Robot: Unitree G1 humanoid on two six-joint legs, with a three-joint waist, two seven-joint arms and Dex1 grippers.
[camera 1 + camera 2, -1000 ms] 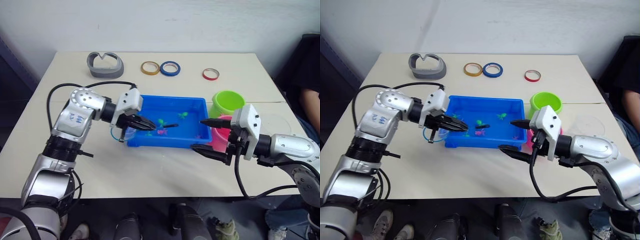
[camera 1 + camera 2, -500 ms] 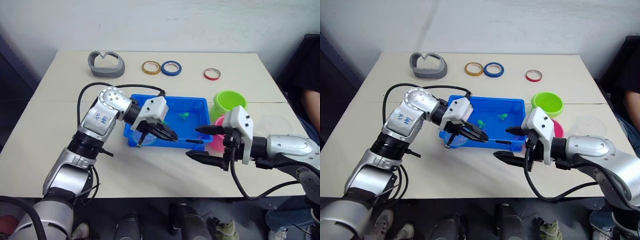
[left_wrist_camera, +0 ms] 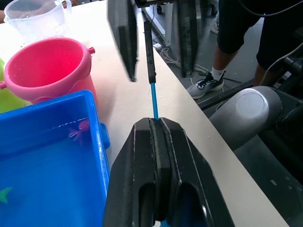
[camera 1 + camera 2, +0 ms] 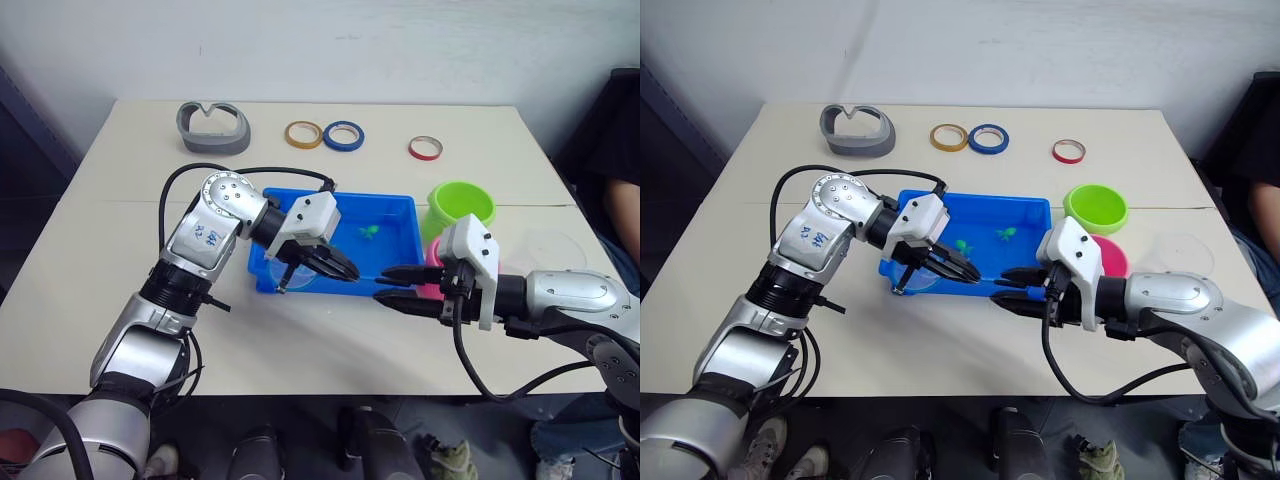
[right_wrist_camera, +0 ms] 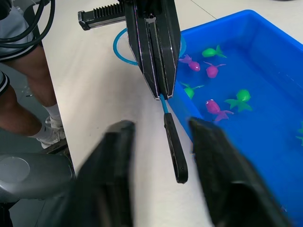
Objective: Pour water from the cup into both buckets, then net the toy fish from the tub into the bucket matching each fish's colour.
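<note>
Handover of the net is what I take this step to be, ahead of scooping any fish. My left gripper is clamped shut on the thin blue shaft of the net, holding it over the near wall of the tub. The hoop end hangs behind that gripper, by the tub's near left corner; I can't quite tell whether the hoop touches the water. The black grip end sticks out past the fingertips. So the net's long axis runs roughly along the tub's near edge, handle pointing toward my right side.

My right gripper sits just beyond that handle tip with its fingers parted, one on each side of the grip, not yet touching it as far as I can judge. Next I'd ease the right gripper forward so the black grip lies well between the pads, close on it, and only then let the left one release.

Several toy fish, pink and green, lie in the tub's water. The pink bucket and green bucket stand beside the tub's right end, the cup beyond them.
</note>
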